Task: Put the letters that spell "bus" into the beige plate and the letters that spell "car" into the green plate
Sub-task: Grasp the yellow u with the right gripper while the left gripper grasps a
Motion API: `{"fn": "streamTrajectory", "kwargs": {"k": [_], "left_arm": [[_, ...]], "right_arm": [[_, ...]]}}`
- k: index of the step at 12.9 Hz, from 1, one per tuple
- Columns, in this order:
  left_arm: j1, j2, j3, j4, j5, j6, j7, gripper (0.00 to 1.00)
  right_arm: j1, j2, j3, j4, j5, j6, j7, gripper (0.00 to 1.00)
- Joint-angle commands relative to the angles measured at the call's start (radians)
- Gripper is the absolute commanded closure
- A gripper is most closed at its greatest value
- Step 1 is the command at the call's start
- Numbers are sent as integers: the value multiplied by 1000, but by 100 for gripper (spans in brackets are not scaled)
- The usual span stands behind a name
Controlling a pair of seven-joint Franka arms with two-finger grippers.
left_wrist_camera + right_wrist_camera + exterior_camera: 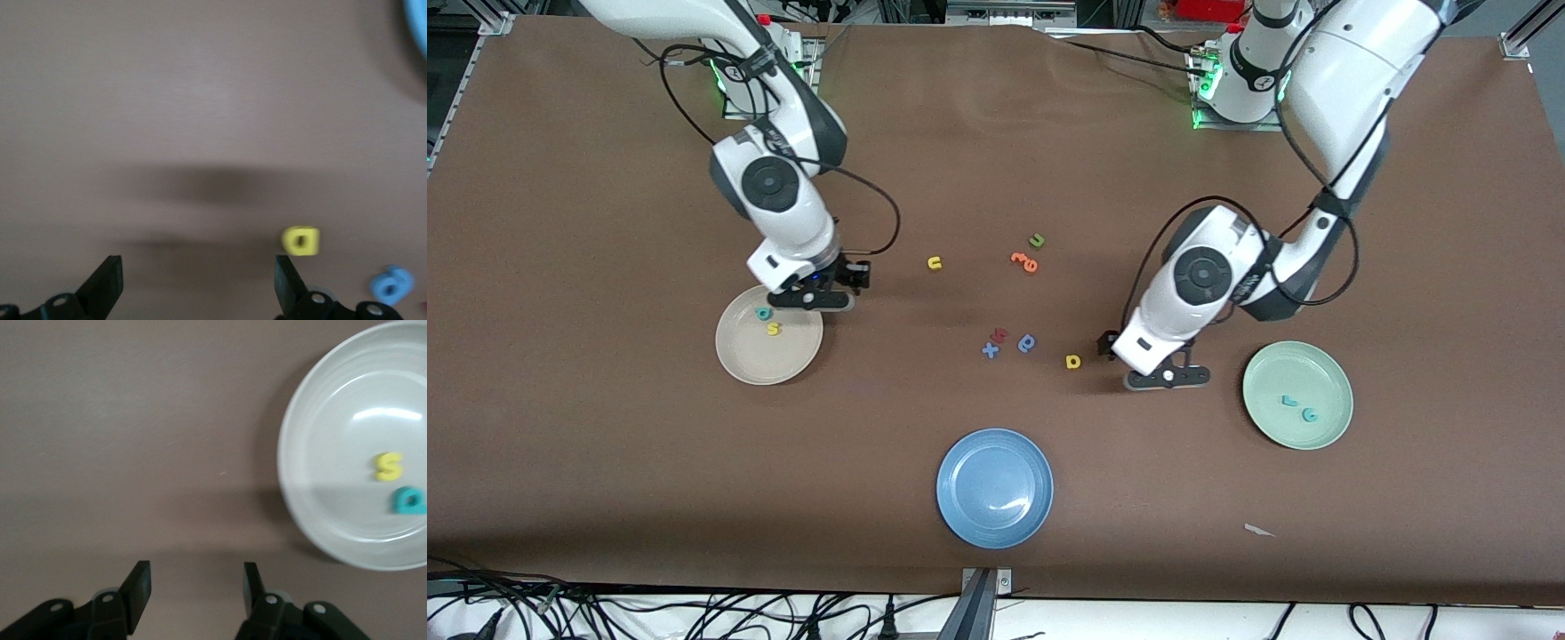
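Three plates on the brown surface [605, 462] and twelve little letters in all. The beige plate [740, 360] sits toward the right arm's end with two letters in it, a teal b [763, 313] and a yellow s [773, 330], touching or nearly so. The green plate [1334, 369] sits toward the left arm's end, also with two, a thin teal r [1288, 401] and a teal c [1309, 414] at about 4 o'clock from it. The blue plate [960, 507] is nearest the front camera, between the other two, nothing in it. Eight letters lie loose mid-surface: a yellow u [935, 262], a green u [1037, 240] with two orange letters [1025, 260] just beside it, then a cluster of a light blue x [990, 350], a dark red letter [1000, 335] and a blue looped letter [1027, 343], plus a yellow a [1073, 361] at 3 o'clock from that cluster. The right gripper [193, 587] hangs at the beige plate's 2 o'clock rim, jaws apart and holding nothing. The left gripper [197, 280] is low over bare surface between the yellow a and the green plate, jaws wide apart, nothing in them, with the a just off one fingertip [283, 277].
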Motion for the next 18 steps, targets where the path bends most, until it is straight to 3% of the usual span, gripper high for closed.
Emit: {"fn": "streamTrajectory", "kwargs": {"k": [1,4,7,10,14,18], "left_arm": [[-78,94,19,124,-19,-12,-113,0],[-144,165,51,214,-14,-14,-210,1],[-218,188,135,222,-22,-14,-224,7],[-218,199,135,222,-20,-14,-212,13],[-219,205,135,222,-16,-14,-207,27],[-228,206,132,222,-23,-14,-210,44]], "right_arm": [[80,61,0,5,1,83,154,35],[161,112,-4,22,-31,123,299,33],[223,169,-23,48,-160,126,450,31],[240,210,-25,50,-280,154,576,30],[244,216,-25,55,-295,154,595,29],[244,218,-27,55,-304,154,594,49]]}}
